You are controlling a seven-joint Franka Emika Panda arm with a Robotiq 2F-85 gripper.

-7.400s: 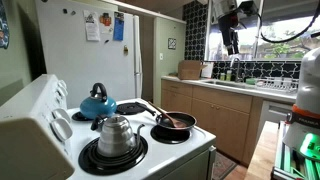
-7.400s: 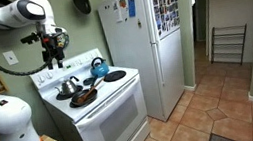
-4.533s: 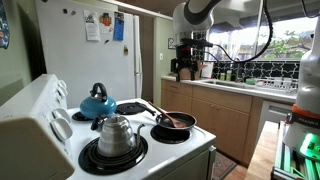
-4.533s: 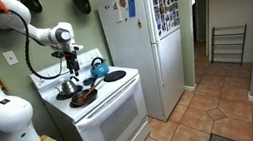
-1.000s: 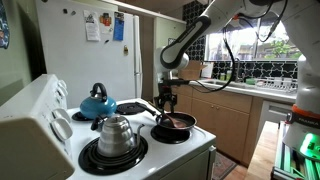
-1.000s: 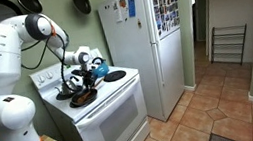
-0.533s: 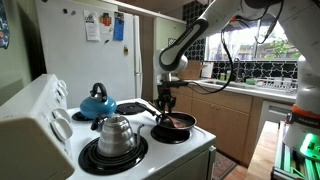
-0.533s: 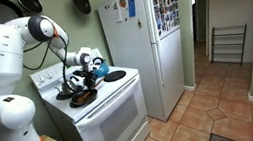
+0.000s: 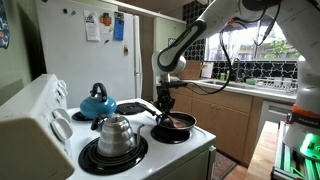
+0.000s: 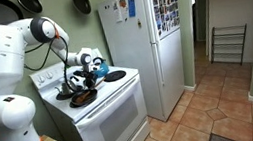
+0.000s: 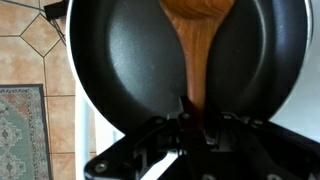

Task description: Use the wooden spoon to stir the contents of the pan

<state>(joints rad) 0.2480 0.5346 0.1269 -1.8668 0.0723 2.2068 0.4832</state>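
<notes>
robot arm at a kitchen stove: i have the hand (image 11: 193, 115) clamped on the handle of the wooden spoon (image 11: 196, 55), directly above the pan (image 11: 110, 70). in the wrist view the light wood handle runs out of the grip and widens into the spoon's bowl over the pan's black base. in an exterior view the hand (image 9: 168, 106) stands over the pan (image 9: 180, 128), which sits on the stove (image 9: 190, 155). the spoon's bowl shows inside the pan as a reddish-brown patch, detail unclear. a blue kettle (image 9: 97, 103) sits behind the pan and a steel kettle (image 9: 114, 133) beside it.
</notes>
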